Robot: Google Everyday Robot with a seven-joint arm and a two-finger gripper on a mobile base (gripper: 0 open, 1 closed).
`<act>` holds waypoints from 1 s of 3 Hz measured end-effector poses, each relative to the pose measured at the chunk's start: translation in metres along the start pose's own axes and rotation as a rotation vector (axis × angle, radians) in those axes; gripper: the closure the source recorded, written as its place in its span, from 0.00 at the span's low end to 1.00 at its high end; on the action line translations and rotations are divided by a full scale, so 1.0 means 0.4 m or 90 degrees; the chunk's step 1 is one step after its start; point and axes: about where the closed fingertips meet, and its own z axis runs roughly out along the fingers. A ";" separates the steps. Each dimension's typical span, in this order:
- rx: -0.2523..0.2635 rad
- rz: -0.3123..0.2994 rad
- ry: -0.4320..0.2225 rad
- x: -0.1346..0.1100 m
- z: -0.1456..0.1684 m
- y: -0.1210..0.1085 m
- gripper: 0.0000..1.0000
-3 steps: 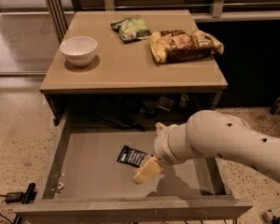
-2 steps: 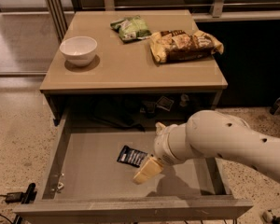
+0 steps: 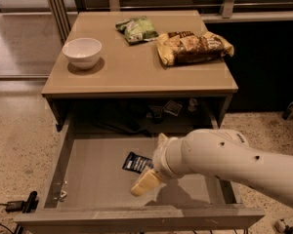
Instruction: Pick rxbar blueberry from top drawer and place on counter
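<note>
Speckled floor is surrounding the cabinet. Its counter (image 3: 136, 72) is carrying a white bowl (image 3: 82, 52) near the left edge, with a green bag (image 3: 136, 28) and a chip bag (image 3: 193, 47) toward the far right. The near strip is lying open. Below, the top drawer (image 3: 57, 167) is standing pulled out. The rxbar blueberry (image 3: 136, 163) is lying flat mid-floor, well apart from the left wall. The gripper (image 3: 145, 183) is hanging just near-right of it, and it is open.

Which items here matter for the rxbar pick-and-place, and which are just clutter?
Job: rxbar blueberry, lying in the top drawer; counter; gripper, down in the drawer beside the bar.
Lying about: white bowl, green snack bag, chip bag, all on the counter.
</note>
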 end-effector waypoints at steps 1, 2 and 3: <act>0.018 0.011 0.000 0.010 0.044 0.000 0.00; 0.036 0.002 -0.002 0.021 0.087 -0.020 0.00; 0.040 -0.013 -0.009 0.023 0.129 -0.041 0.00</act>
